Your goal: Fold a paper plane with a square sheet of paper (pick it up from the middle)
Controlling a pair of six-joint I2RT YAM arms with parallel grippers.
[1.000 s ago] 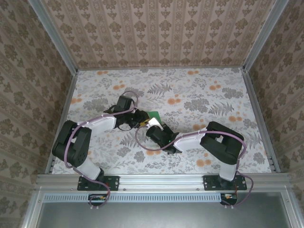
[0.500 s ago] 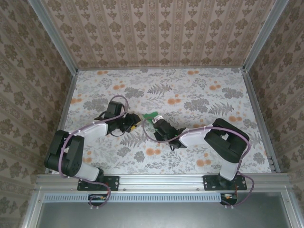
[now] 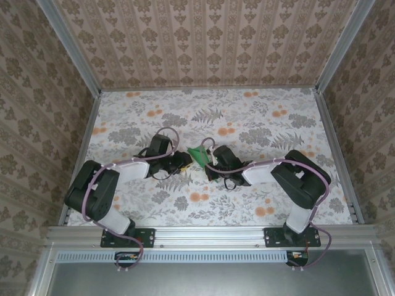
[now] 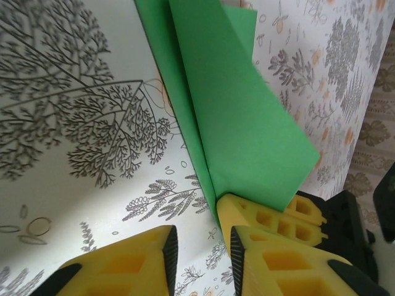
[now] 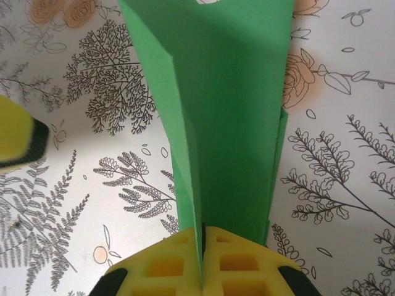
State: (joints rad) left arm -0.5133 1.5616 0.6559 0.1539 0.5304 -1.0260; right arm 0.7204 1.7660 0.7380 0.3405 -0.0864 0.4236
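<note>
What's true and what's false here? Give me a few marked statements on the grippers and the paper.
1. The right gripper is shut on the folded green paper. True.
2. The left gripper clamps the paper too. False: its jaws stand apart, and the patterned table shows through the gap.
3. The paper lies as a flat, unfolded square. False: it is folded into layers with a long crease.
4. In the top view the paper sits between the two grippers. True.
</note>
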